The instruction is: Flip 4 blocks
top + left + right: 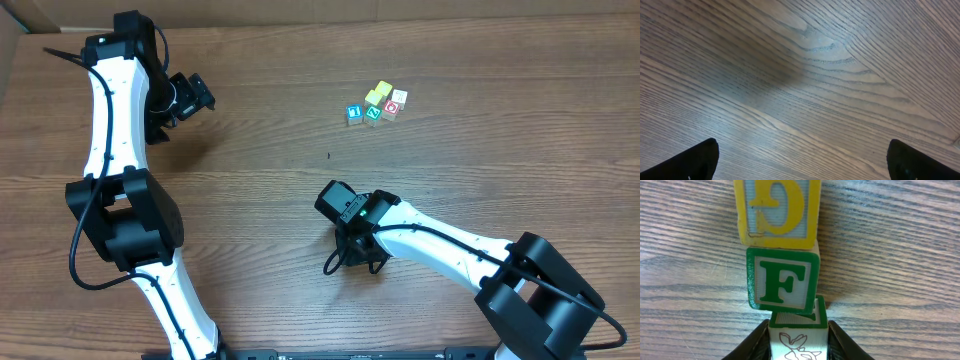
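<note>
In the right wrist view three blocks sit in a row on the wood. A green-and-white block (799, 339) with a line drawing on its near face sits between my right gripper's (798, 330) fingers (751, 346), which press on both its sides. Beyond it a green F block (782, 282) lies tilted against it, then a yellow block (777, 212). Overhead, a cluster of small blocks (375, 105) lies at the far middle-right, and the right gripper (355, 255) sits nearer the front with its fingertips hidden. My left gripper (190, 95) hangs wide open at the far left over bare wood (802, 150).
The overhead cluster includes a blue-faced cube (352, 114) and a red-faced cube (391, 109). A cardboard wall (300, 8) runs along the table's far edge. The left arm (110, 150) stands along the left side.
</note>
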### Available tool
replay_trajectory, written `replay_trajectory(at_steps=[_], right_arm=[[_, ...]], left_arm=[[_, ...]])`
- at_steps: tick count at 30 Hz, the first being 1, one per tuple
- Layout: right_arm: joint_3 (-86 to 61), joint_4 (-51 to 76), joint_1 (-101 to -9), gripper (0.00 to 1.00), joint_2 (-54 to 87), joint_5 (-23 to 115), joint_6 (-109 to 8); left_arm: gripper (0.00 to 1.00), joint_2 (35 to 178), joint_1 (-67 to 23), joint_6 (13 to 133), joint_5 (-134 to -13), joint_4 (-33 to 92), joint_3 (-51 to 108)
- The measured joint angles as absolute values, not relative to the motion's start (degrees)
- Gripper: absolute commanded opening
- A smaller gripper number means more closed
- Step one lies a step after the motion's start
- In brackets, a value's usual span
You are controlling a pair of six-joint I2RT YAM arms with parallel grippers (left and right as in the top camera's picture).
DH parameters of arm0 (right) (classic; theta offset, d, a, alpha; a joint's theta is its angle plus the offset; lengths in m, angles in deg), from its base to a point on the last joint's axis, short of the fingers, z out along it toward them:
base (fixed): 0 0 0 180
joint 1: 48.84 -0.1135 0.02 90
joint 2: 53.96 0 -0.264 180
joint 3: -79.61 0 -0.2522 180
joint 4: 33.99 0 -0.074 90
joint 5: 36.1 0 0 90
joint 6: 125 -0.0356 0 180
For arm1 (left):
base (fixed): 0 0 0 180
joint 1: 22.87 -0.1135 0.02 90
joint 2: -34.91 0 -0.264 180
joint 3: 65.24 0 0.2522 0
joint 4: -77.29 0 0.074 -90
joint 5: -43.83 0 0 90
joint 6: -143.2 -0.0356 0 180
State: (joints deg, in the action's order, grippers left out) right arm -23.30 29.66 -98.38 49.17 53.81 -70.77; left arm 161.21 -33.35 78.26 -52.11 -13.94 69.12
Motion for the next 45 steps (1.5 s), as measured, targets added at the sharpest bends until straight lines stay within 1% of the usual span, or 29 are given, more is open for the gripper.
replay_trajectory(at_steps=[11,13,14,16,17,24,30,32,33,34,35,36,41,45], right_arm=[[-23.3,28.4,-98.4,0.34,49.2,52.6,-70.8],[-23.3,28.4,-98.4,0.38,49.2,52.6,-70.8],[-23.3,28.3,-98.4,0.45,49.2,52.6,-70.7],[-23.3,28.3,-98.4,0.50,49.2,52.6,-70.6],[-23.3,28.2,-98.4,0.52,49.2,52.6,-70.8],[-23.2,28.8,-98.4,0.54,49.2,52.7,-70.8],[-16.9,35.5,-98.3,0.55,49.2,52.7,-69.9],[-14.0,36.9,-98.2,0.52,49.1,52.9,-69.7],[-12.5,37.9,-98.1,0.47,48.9,52.9,-69.5],[-11.5,38.5,-97.9,0.38,48.6,52.8,-69.4],[-10.7,39.6,-97.6,0.22,48.1,52.8,-69.1],[-10.2,41.2,-97.3,0.04,47.6,52.6,-68.7],[-10.1,48.7,-96.5,0.04,46.8,52.4,-69.3],[-10.1,52.3,-97.8,0.04,46.8,52.8,-70.9]], left_arm=[[1.00,161.2,-33.3,78.3,-52.1,-13.9,69.1],[1.00,161.2,-33.3,78.3,-52.1,-13.9,69.1],[1.00,161.2,-33.3,78.3,-52.1,-13.9,69.1],[1.00,161.2,-33.3,78.3,-52.1,-13.9,69.1],[1.00,161.2,-33.3,78.3,-52.1,-13.9,69.1],[1.00,161.2,-33.3,78.3,-52.1,-13.9,69.1],[1.00,161.2,-33.3,78.3,-52.1,-13.9,69.1],[1.00,161.2,-33.3,78.3,-52.1,-13.9,69.1],[1.00,161.2,-33.3,78.3,-52.1,-13.9,69.1],[1.00,161.2,-33.3,78.3,-52.1,-13.9,69.1],[1.00,161.2,-33.3,78.3,-52.1,-13.9,69.1],[1.00,161.2,-33.3,78.3,-52.1,-13.9,69.1],[1.00,161.2,-33.3,78.3,-52.1,-13.9,69.1],[1.00,161.2,-33.3,78.3,-52.1,-13.9,69.1]])
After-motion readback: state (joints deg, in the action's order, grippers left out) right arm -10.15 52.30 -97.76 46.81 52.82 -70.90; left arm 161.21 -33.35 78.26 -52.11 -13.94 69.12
